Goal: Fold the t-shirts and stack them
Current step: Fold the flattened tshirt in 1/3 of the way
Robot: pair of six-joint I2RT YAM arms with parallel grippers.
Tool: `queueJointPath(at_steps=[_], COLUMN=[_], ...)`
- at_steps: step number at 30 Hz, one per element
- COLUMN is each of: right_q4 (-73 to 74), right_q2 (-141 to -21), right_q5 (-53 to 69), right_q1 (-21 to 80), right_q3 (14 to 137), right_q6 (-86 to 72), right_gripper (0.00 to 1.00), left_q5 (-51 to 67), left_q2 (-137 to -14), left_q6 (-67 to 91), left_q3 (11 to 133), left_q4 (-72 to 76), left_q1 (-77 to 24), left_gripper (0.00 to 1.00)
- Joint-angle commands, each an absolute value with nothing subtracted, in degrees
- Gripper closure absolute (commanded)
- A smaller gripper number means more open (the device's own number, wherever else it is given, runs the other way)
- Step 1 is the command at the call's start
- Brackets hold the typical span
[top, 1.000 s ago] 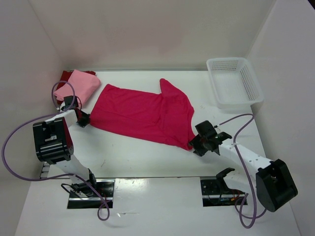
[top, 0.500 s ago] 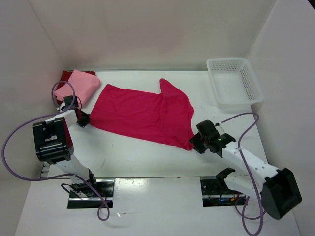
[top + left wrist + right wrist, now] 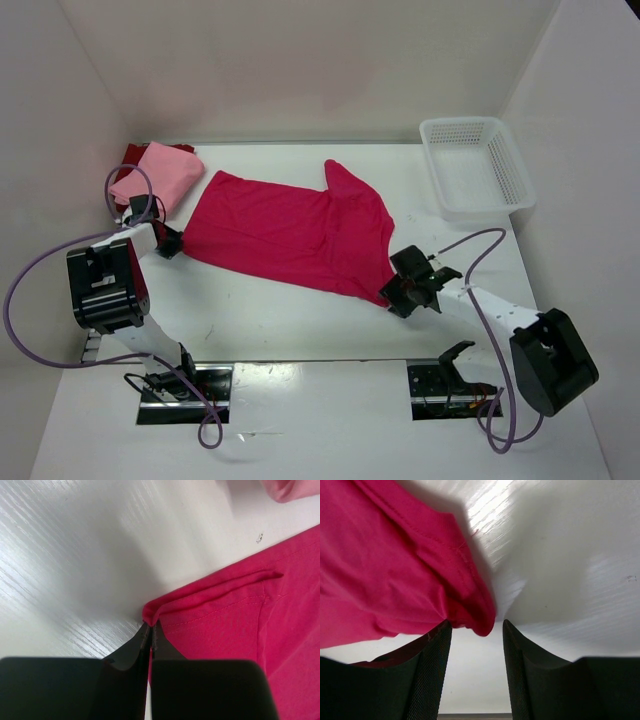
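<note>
The magenta-pink t-shirt (image 3: pixel 295 232) lies spread flat across the middle of the table. My left gripper (image 3: pixel 172 243) is shut on its near left hem corner (image 3: pixel 150 616). My right gripper (image 3: pixel 393 293) is open at the shirt's near right corner (image 3: pixel 475 620); the cloth edge sits between the two fingers, against the left one. A folded light pink t-shirt (image 3: pixel 158 176) lies on a dark red t-shirt (image 3: pixel 130 155) at the far left corner.
A white plastic mesh basket (image 3: pixel 475 165) stands at the far right. White walls close the table at the back and both sides. Cables loop beside both arm bases.
My right gripper has shifted slightly left and closer to the shirt's near right corner. The left gripper and the shirt have stayed put.
</note>
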State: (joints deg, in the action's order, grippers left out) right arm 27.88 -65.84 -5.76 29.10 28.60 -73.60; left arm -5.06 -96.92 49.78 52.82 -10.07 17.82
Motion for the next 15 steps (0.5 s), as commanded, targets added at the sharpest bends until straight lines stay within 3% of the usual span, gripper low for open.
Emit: queueJointPath(at_steps=[1, 8, 9, 13, 15], right_q4=[26.0, 22.8, 22.1, 22.6, 23.2], right_q2=[-69.2, -73.9, -75.0, -78.2, -76.1], right_q5=[-6.8, -5.6, -5.1, -5.1, -6.7], right_q1=[29.1, 28.6, 27.9, 27.9, 27.9], right_q3=[30.1, 29.5, 29.5, 32.8, 34.0], right_q6=[-74.2, -76.6, -76.6, -75.1, -73.4], right_gripper=[0.49, 0.51, 0.55, 0.93, 1.0], left_q5=[-4.7, -3.6, -3.6, -3.1, -2.5], left_q2=[-96.9, -97.5, -97.5, -96.8, -94.9], left_q6=[49.8, 50.4, 50.4, 49.7, 49.0], left_q3=[52.3, 52.3, 52.3, 51.8, 51.8], left_q4=[-8.4, -7.8, -7.8, -7.3, -6.8], left_q1=[18.1, 18.1, 18.1, 18.1, 17.6], left_gripper=[1.0, 1.0, 1.0, 1.0, 1.0])
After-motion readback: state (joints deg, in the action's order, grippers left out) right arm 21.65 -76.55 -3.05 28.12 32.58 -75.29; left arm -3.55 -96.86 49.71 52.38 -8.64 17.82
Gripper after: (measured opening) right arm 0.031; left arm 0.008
